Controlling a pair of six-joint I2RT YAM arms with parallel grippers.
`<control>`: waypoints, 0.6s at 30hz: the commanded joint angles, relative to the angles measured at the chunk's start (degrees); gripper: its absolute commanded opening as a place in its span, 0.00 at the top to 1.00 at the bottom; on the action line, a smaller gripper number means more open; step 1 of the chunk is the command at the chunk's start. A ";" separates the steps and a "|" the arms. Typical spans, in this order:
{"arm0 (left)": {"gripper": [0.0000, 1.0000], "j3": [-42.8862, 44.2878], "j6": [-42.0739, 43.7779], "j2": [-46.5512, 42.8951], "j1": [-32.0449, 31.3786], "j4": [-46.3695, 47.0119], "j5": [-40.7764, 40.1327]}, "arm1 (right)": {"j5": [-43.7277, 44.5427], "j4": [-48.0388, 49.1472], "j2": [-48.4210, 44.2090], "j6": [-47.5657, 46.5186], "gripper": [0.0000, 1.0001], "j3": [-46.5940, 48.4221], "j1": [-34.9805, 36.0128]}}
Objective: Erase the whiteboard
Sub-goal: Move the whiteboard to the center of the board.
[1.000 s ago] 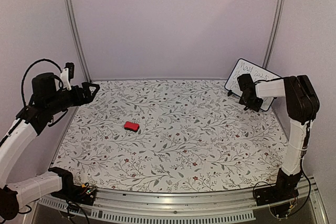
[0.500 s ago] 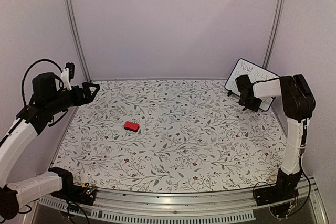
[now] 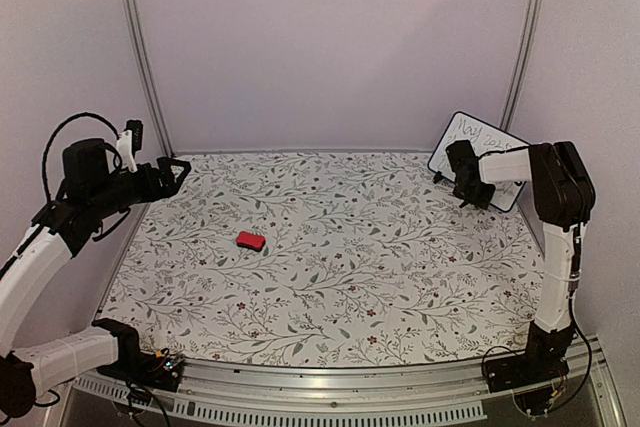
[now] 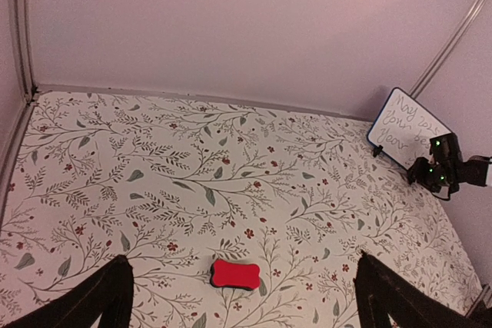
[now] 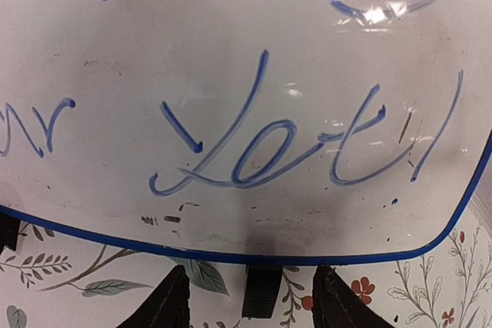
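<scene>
Right wrist view is showing the whiteboard [image 5: 246, 74] filling the frame straight ahead of the right gripper [image 5: 255, 306], blue handwriting covering its surface. Its fingers [image 5: 173, 301] are standing apart, pinching nothing, with one black foot [image 5: 262, 286] of the board sitting in the gap between them, touching neither. The board's blue-edged lower rim is lying just beyond the fingertips, on the floral cloth [image 4: 192, 174]. The left gripper [image 4: 246, 314] is hovering spread wide and empty, a red eraser [image 4: 234, 274] lying well below and beyond its fingers, the board well apart to its right.
</scene>
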 commanded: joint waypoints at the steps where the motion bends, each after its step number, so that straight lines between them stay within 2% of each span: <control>1: 0.00 -0.54 -0.31 0.25 0.67 1.31 0.43 | 1.34 -1.65 1.56 0.73 0.48 1.39 0.22; 18: 0.00 -0.46 -0.19 0.67 0.62 1.09 0.32 | 1.59 -2.46 2.00 1.58 0.60 1.61 0.22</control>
